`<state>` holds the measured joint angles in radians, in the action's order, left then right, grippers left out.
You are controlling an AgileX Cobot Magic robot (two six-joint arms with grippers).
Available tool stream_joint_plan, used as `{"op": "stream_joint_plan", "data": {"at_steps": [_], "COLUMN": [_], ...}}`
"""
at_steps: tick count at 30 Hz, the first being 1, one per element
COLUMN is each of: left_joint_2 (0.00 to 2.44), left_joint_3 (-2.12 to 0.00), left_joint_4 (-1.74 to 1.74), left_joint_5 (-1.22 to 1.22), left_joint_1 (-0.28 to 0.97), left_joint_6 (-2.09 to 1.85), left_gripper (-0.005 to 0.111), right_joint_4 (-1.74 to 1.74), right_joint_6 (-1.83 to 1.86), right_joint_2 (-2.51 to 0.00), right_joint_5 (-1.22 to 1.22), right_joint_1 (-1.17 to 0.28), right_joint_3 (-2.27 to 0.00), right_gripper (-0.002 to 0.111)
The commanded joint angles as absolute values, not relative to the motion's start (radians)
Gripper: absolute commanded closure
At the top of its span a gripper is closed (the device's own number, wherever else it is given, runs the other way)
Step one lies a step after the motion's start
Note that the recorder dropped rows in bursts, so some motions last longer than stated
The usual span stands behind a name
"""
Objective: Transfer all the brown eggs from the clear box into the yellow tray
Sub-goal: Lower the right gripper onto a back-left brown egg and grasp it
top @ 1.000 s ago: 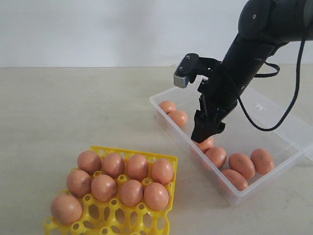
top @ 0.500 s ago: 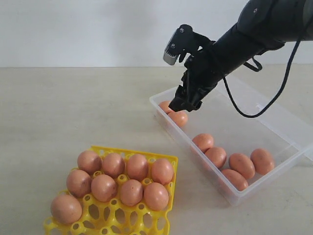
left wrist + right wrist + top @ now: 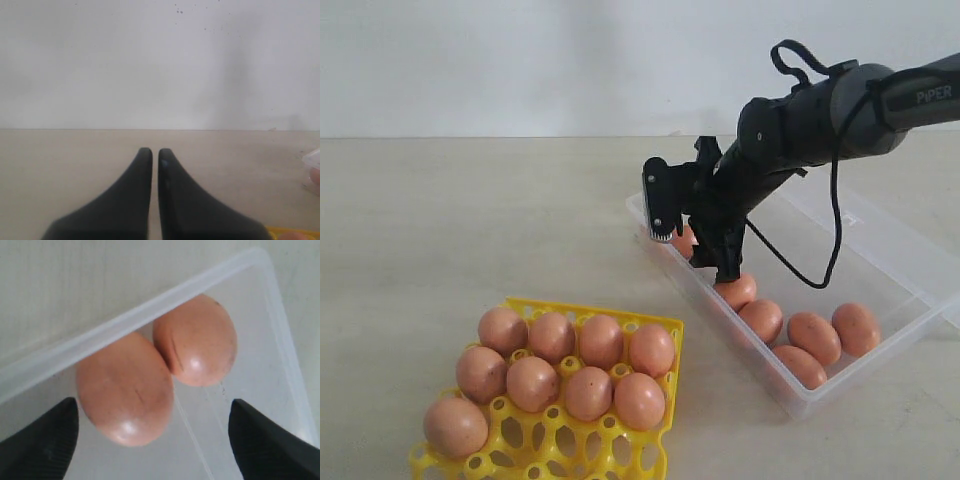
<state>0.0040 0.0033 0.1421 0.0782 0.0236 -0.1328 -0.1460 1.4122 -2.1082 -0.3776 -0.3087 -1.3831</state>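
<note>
Eggshell is thin and slick, so the wide-open right hand (image 3: 152,427), over two brown eggs (image 3: 125,390) in a corner of the clear box (image 3: 150,310), should pinch one gently across its middle.

**Pale desk against a bare wall**

The desk (image 3: 470,220) is a broad, flat, matt surface of pale beige with a faint mottled grain. In the exterior view it runs out of the frame to the left, to the right and at the front, so no edge of it shows. Behind it stands a plain whitish-grey wall (image 3: 520,60), which meets the desk in one straight horizontal line. The left wrist view shows the same beige surface and pale wall. There the wall carries a scatter of small dark specks (image 3: 192,10) and a dim grey smear (image 3: 235,75). The light is soft and even, and the shadows on the desk are weak with blurred edges.
</note>
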Motion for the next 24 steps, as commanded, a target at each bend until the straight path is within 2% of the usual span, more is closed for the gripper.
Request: {"op": "stream_joint_plan", "data": {"at_steps": [1, 5, 7, 9, 11, 13, 15, 16, 19, 24], "left_joint_2": [0.000, 0.000, 0.000, 0.000, 0.000, 0.000, 0.000, 0.000, 0.000, 0.000], "left_joint_3": [0.000, 0.000, 0.000, 0.000, 0.000, 0.000, 0.000, 0.000, 0.000, 0.000], "left_joint_4": [0.146, 0.146, 0.146, 0.146, 0.146, 0.146, 0.146, 0.146, 0.146, 0.146], "left_joint_5": [0.075, 0.075, 0.075, 0.075, 0.075, 0.075, 0.075, 0.075, 0.078, 0.075], "left_joint_1": [0.022, 0.022, 0.022, 0.022, 0.022, 0.022, 0.022, 0.022, 0.022, 0.022], "left_joint_6": [-0.126, -0.126, -0.126, -0.126, -0.126, -0.126, -0.126, -0.126, -0.126, -0.126], "left_gripper": [0.103, 0.103, 0.103, 0.103, 0.103, 0.103, 0.103, 0.103, 0.103, 0.103], "right_joint_4": [-0.143, -0.165, -0.178, -0.178, -0.197, -0.234, -0.323, -0.343, -0.354, -0.354], "right_joint_6": [1.433, 1.450, 1.455, 1.455, 1.455, 1.455, 1.438, 1.428, 1.219, 1.073], "right_joint_2": [-2.125, -2.125, -2.125, -2.125, -2.125, -2.125, -2.125, -2.125, -2.094, -1.996], "right_joint_5": [-0.367, -0.367, -0.377, -0.401, -0.442, -0.458, -0.460, -0.460, -0.460, -0.458], "right_joint_1": [-0.310, -0.310, -0.310, -0.310, -0.310, -0.310, -0.310, -0.310, -0.310, -0.308], "right_joint_3": [-1.387, -1.387, -1.387, -1.387, -1.387, -1.387, -1.387, -1.387, -1.387, -1.387], "right_gripper": [0.036, 0.036, 0.039, 0.048, 0.059, 0.076, 0.104, 0.108, 0.108, 0.108]}}
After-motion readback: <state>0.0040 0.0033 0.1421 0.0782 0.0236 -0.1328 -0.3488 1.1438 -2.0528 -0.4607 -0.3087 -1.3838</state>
